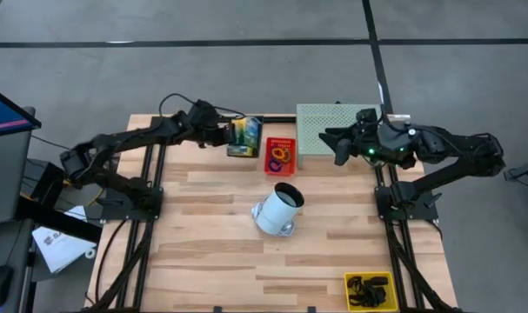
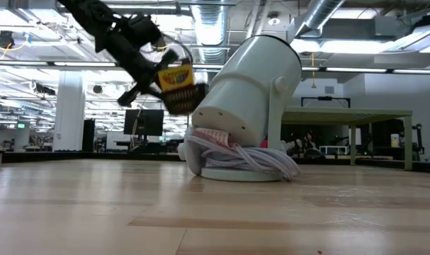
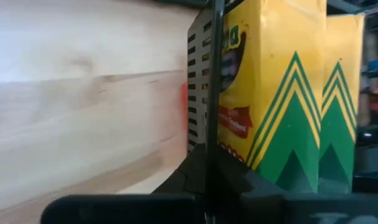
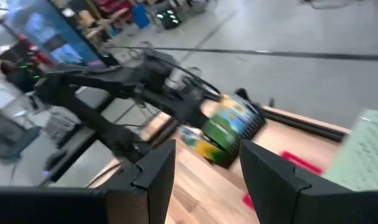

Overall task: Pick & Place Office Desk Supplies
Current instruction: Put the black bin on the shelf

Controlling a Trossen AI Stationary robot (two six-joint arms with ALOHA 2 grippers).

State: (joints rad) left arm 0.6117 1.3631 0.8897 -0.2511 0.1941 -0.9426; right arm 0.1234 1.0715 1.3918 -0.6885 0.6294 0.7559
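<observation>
Your left gripper (image 1: 225,132) is closed on a crayon box (image 1: 243,136) at its black holder (image 1: 256,124), so carry it onward next, while your right gripper (image 1: 331,139) waits open-fingered over the green tray (image 1: 320,117)

The table (image 1: 220,261) has a top of light wooden planks and it stands on a grey concrete floor (image 1: 246,78) crossed by dark lines. Behind it the room is a big open hall. The ceiling has silver ducts (image 2: 328,14) and long strip lights (image 2: 30,65). At the far side stands a green bench (image 2: 349,113), and dark monitors (image 2: 144,122) are near a white pillar (image 2: 69,117).
</observation>
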